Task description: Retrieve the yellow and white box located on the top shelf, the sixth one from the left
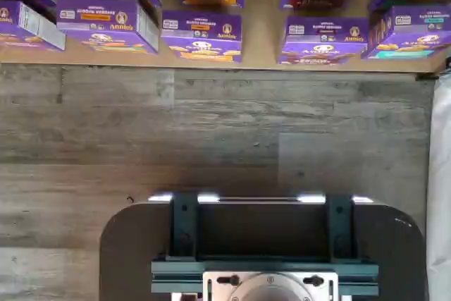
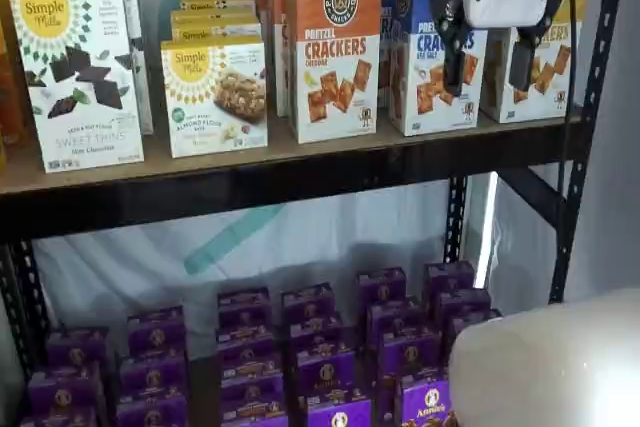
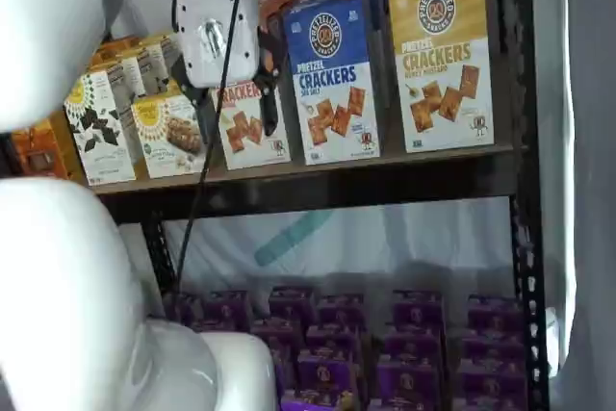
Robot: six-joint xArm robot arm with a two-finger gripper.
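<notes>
The yellow and white box stands upright at the right end of the top shelf, next to the rack post. In a shelf view it is partly covered by my gripper. The gripper has a white body and two black fingers pointing down, with a plain gap between them, and it holds nothing. It hangs in front of the shelf's row of boxes, clear of them. In a shelf view the gripper lines up over the orange box. The wrist view shows neither box nor fingers.
A blue sea salt box stands left of the yellow one, then an orange cheddar box and white Simple Mills boxes. Purple boxes fill the lower level and show in the wrist view. The black rack post stands at the right.
</notes>
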